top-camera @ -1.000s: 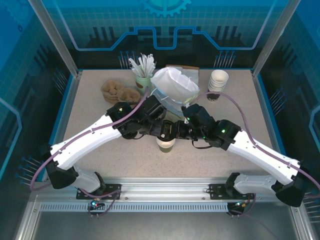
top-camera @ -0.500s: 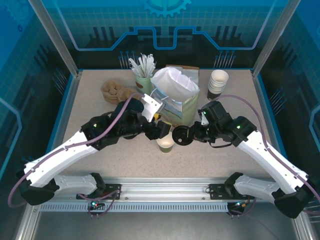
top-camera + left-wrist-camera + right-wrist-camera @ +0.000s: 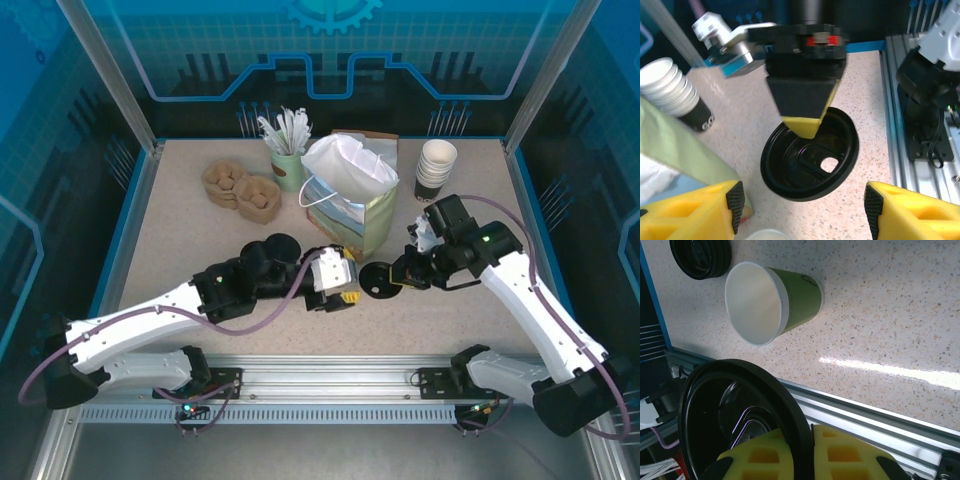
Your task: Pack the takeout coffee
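1. Right pincer point(image 3: 805, 440) pinches round black plastic lid point(image 3: 735, 410) by its rim.
2. Left pincer point(image 3: 802, 194): spread about olive paper cup point(image 3: 775, 302).
3. Cup: tapered, open-mouthed, white inside; mid-bench point(image 3: 890, 300), toward near edge.

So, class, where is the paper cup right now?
Right wrist view, upper left: the paper cup sits lidless on the table, just beyond the black lid pinched by the right gripper.

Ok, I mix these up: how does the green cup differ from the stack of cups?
The green cup is single with green sides; the stack of cups nests several, dark-sided at the bottom. The green cup sits nearer the front rail, the stack of cups far right by the bag. Both are lidless, white-rimmed.
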